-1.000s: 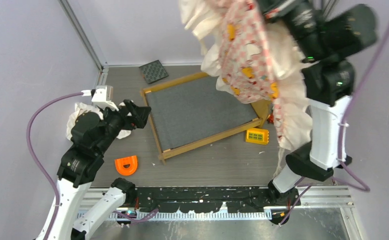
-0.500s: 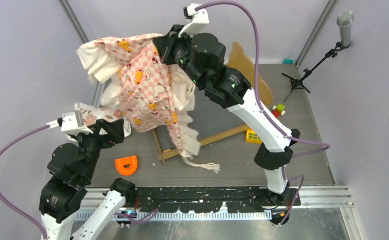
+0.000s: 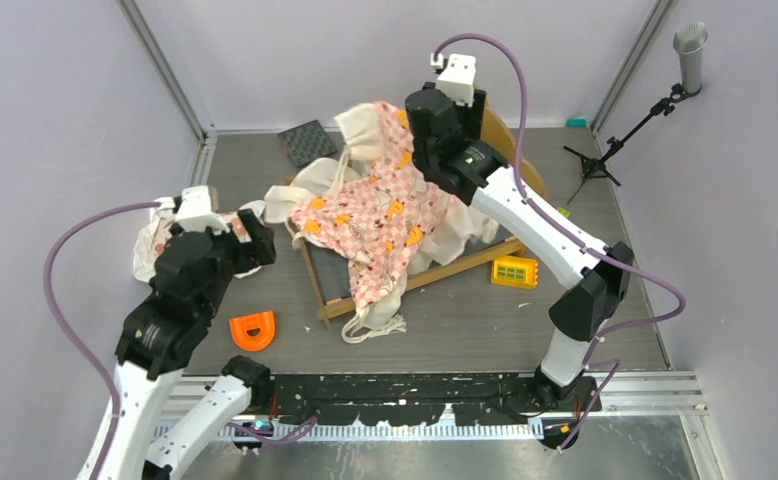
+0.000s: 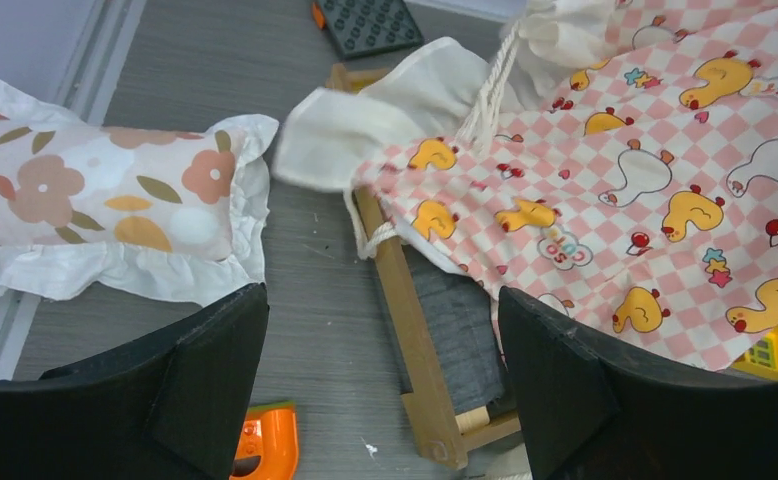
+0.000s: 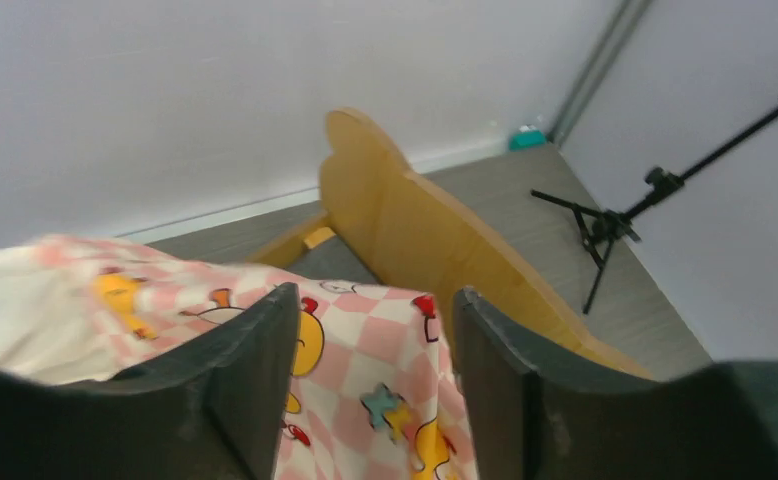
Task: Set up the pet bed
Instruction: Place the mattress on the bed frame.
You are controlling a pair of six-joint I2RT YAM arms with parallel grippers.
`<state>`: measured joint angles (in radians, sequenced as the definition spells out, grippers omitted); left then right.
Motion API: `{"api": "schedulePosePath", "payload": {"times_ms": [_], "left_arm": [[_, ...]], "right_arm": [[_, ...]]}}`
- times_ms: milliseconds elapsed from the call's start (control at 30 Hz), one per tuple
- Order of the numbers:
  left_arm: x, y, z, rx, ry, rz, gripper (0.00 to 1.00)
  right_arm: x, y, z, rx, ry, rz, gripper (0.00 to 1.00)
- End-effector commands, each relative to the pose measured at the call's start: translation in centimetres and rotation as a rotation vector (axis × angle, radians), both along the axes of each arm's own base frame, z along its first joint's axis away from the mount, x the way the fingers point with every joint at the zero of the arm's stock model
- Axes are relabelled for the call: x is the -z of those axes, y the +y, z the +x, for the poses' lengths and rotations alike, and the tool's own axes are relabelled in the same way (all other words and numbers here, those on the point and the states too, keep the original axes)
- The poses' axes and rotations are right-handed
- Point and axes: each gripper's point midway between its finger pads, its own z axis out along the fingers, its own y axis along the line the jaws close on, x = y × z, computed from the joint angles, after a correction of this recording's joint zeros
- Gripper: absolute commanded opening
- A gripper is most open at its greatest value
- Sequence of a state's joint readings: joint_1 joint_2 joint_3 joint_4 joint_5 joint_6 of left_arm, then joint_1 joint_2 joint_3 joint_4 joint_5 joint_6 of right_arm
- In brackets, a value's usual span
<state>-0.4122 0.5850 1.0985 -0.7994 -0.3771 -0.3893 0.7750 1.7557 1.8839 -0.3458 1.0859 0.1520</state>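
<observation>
The pet bed (image 3: 455, 268) lies in the middle of the table, its tan headboard (image 3: 502, 135) at the far right. A pink-checkered sheet (image 3: 380, 215) is draped across it and hides most of the grey mattress (image 4: 460, 330). My right gripper (image 3: 420, 140) hovers at the headboard end. In the right wrist view it (image 5: 375, 300) is open, with the sheet (image 5: 375, 370) lying loose between the fingers and the headboard (image 5: 415, 230) just beyond. My left gripper (image 3: 260, 237) is open and empty, left of the frame's rail (image 4: 415, 330). The sheet (image 4: 645, 180) hangs over that corner.
A floral ruffled pillow (image 3: 147, 245) (image 4: 95, 205) lies by the left wall. An orange piece (image 3: 253, 330) (image 4: 265, 440) sits near the front, a yellow block (image 3: 515, 271) right of the bed. A dark grid tile (image 3: 307, 142) is at the back, a tripod (image 3: 605, 150) far right.
The right arm swung the sheet down from high overhead and laid it over the bed, then its jaws parted. The left gripper shifted a little and stayed open.
</observation>
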Motion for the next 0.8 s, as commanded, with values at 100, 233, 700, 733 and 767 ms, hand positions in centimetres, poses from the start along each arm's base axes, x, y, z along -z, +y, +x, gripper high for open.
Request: {"api": "schedulePosePath", "payload": {"times_ms": [100, 233, 700, 733, 767], "left_arm": [[1.3, -3.0, 4.3, 0.044, 0.076, -0.013, 0.88], [2.1, -5.0, 6.0, 0.081, 0.114, -0.059, 0.88], [9.2, -7.6, 10.0, 0.008, 0.292, -0.157, 0.75], [9.8, -7.8, 10.1, 0.008, 0.305, -0.166, 0.73], [10.5, -8.1, 10.2, 0.007, 0.325, -0.177, 0.71]], "right_arm": [[-3.2, -4.7, -2.7, 0.064, -0.014, 0.021, 0.79], [-3.6, -5.3, -4.1, 0.003, 0.016, 0.005, 0.8], [-1.0, -6.4, -8.8, -0.172, 0.081, 0.088, 0.78], [-0.7, -6.3, -8.9, -0.179, 0.087, 0.09, 0.78], [-0.2, -6.3, -9.0, -0.183, 0.097, 0.088, 0.78]]}}
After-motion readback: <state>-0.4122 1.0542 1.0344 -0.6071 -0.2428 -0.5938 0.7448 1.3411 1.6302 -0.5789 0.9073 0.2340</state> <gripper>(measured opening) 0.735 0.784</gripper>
